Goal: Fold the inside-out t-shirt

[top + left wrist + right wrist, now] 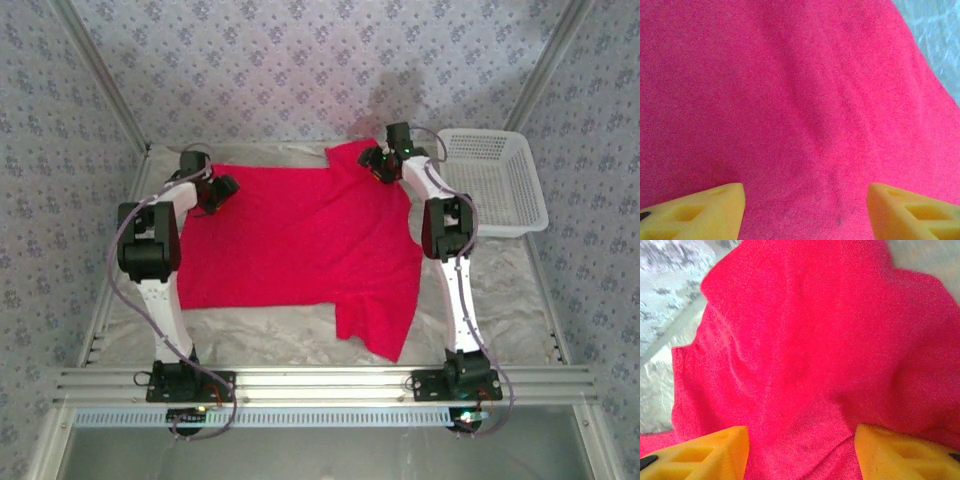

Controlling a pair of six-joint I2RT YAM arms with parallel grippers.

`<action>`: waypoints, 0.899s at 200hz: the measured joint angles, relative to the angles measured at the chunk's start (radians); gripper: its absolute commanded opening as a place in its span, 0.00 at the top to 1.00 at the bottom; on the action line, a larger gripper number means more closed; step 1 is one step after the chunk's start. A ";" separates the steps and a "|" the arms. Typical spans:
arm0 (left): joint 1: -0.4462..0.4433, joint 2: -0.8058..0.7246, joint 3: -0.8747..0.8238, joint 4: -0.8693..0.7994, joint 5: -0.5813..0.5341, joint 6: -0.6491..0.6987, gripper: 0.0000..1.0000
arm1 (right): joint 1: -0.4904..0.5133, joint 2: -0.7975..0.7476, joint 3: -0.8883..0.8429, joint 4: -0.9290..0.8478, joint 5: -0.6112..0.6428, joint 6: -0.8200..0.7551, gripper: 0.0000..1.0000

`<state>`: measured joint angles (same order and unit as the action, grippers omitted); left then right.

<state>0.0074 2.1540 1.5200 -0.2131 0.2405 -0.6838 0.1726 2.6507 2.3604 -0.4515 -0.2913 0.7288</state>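
The red inside-out t-shirt (300, 240) lies spread flat across the middle of the counter (505, 300), one sleeve reaching toward the near edge. The left gripper (805, 192) sits low over the shirt's far left corner; its yellow fingers (705, 207) are spread apart, with smooth cloth lying between them, nothing grasped. The right gripper (802, 432) is at the far right sleeve, its fingers either side of a raised hump of fabric; whether they pinch it, I cannot tell. A white basket (497, 229) stands beside the shirt on the right.
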 measured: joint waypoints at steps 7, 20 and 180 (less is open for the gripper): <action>0.006 0.032 0.038 0.004 0.003 -0.003 0.38 | -0.002 0.037 0.066 -0.013 0.003 0.006 0.42; 0.019 0.074 0.103 0.011 0.009 -0.009 0.38 | -0.009 0.097 0.175 -0.034 0.007 0.016 0.42; 0.291 -0.856 -0.662 -0.314 -0.116 0.027 0.43 | 0.156 -1.094 -1.043 -0.208 0.230 -0.195 0.30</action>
<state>0.2985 1.2980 0.8577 -0.5270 0.1242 -0.6567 0.3290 1.5570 1.3174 -0.6598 -0.0616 0.5339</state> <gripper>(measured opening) 0.599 0.696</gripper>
